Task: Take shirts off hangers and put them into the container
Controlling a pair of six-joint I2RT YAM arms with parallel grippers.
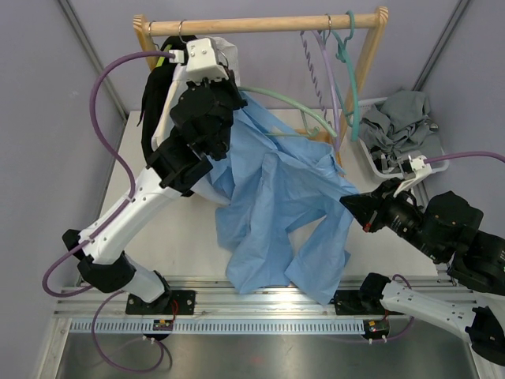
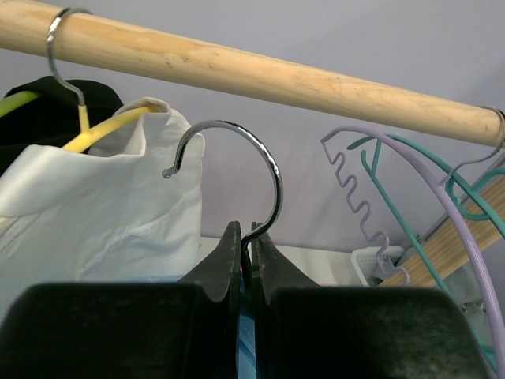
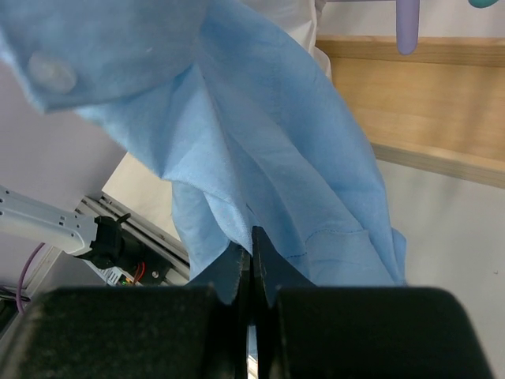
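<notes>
My left gripper [image 2: 250, 238] is shut on the metal hook [image 2: 260, 170] of a mint green hanger [image 1: 288, 103], which hangs just below the wooden rail [image 2: 276, 75] without touching it. A light blue shirt [image 1: 276, 197] drapes from that hanger across the middle of the table. My right gripper [image 1: 348, 202] is shut on a fold of this shirt [image 3: 268, 158] at its right edge. On the rail hang a white shirt [image 2: 102, 213] on a yellow hanger [image 2: 110, 126] and a black shirt [image 1: 154, 103] on a lime hanger [image 2: 16, 101]. The container [image 1: 377, 167], at the right, holds a grey shirt [image 1: 402, 118].
Empty lilac [image 1: 323, 75] and teal [image 1: 351, 79] hangers hang at the rail's right end, between the blue shirt and the basket. The rack's wooden upright [image 1: 367, 67] and its base board [image 3: 426, 103] stand beside the basket. A metal rail [image 1: 260, 288] runs along the table's near edge.
</notes>
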